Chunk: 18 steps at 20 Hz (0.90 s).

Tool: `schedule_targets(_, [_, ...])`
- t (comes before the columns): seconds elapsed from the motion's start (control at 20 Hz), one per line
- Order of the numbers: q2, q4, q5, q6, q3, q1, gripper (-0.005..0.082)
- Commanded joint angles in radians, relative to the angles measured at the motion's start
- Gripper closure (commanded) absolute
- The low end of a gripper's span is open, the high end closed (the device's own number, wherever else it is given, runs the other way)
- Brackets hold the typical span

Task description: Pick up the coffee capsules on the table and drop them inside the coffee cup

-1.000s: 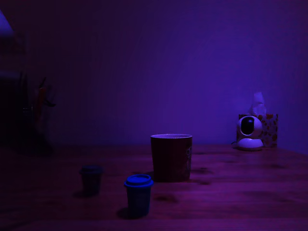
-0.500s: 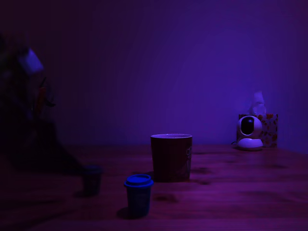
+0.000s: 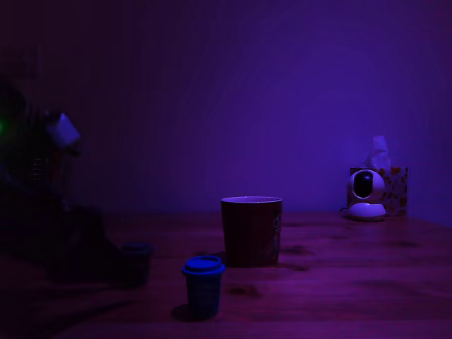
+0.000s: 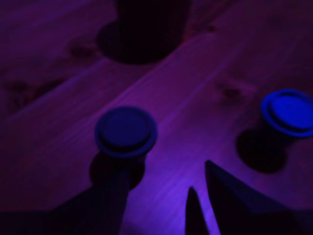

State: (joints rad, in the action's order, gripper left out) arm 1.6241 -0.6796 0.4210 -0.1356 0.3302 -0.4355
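Note:
On the wooden table [image 3: 353, 282] stands the dark coffee cup [image 3: 251, 229] with a pale rim. A blue-topped capsule [image 3: 203, 286] sits upright in front of it. A darker capsule [image 3: 134, 261] stands further to the exterior view's left, right beside the dark mass of my arm [image 3: 74, 240]. In the wrist view my gripper [image 4: 164, 169] is open and empty. The darker capsule [image 4: 125, 131] is just beyond its fingertips and slightly to one side. The blue-topped capsule [image 4: 288, 111] stands apart from it, and the cup's base [image 4: 146, 29] is further off.
A white rounded camera gadget [image 3: 366, 194] and a patterned tissue box [image 3: 394, 189] stand at the back on the exterior view's right. The light is dim and purple, so the arm's outline is hard to make out.
My arm has come in from the exterior view's left and dropped low toward the darker capsule. Both capsules and the cup stay where they were.

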Motion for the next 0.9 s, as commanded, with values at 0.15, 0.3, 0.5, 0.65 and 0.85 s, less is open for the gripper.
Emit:
schedule_targets(0.15, [0.073, -0.108, -0.011, 0.04, -0.016, 0.011, 0.0326])
schedule_targets(0.3, [0.126, -0.184, -0.012, 0.07, -0.016, 0.014, 0.0326])
schedule_targets(0.5, [0.183, -0.272, -0.021, 0.095, -0.011, 0.014, 0.0326])
schedule_targets(0.65, [0.212, -0.304, -0.031, 0.11, 0.01, 0.014, 0.0326])
schedule_targets(0.85, [0.248, -0.325, -0.031, 0.11, 0.048, 0.014, 0.0326])
